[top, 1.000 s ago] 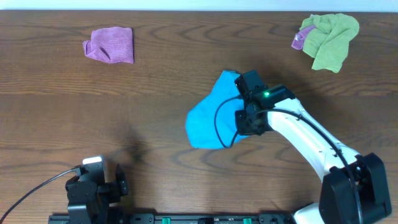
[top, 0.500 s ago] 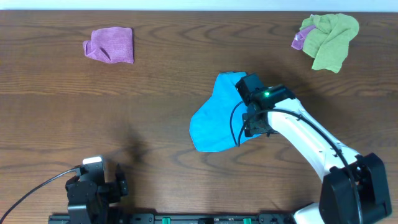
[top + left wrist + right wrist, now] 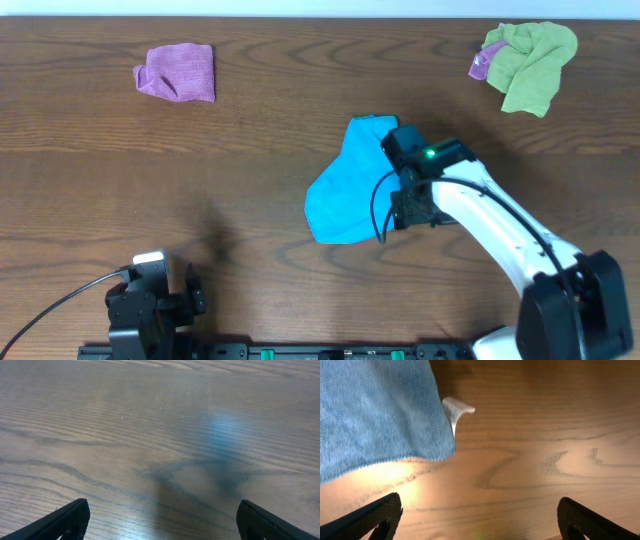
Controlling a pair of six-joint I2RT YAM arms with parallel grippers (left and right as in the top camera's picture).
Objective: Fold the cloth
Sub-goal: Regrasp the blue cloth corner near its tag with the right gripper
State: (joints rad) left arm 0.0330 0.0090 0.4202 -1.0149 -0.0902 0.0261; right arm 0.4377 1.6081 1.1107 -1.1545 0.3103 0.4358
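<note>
The blue cloth (image 3: 345,190) lies folded over in the middle of the table. My right gripper (image 3: 404,208) hovers at its right edge, open and empty. In the right wrist view the blue cloth (image 3: 375,415) fills the upper left, a small white tag (image 3: 456,410) sticks out at its corner, and the right gripper (image 3: 480,520) has only bare wood between its fingers. My left gripper (image 3: 160,295) rests at the near left edge of the table, far from the cloth. In its wrist view the left gripper (image 3: 162,520) stands open over bare wood.
A crumpled purple cloth (image 3: 177,72) lies at the far left. A bunched green cloth (image 3: 530,60) with a bit of purple fabric (image 3: 482,64) beside it lies at the far right corner. The wooden table (image 3: 250,220) is dark brown.
My right gripper has opened and let go of the blue cloth, then backed off slightly to the right. The cloth has settled flat. The left arm has not moved.
</note>
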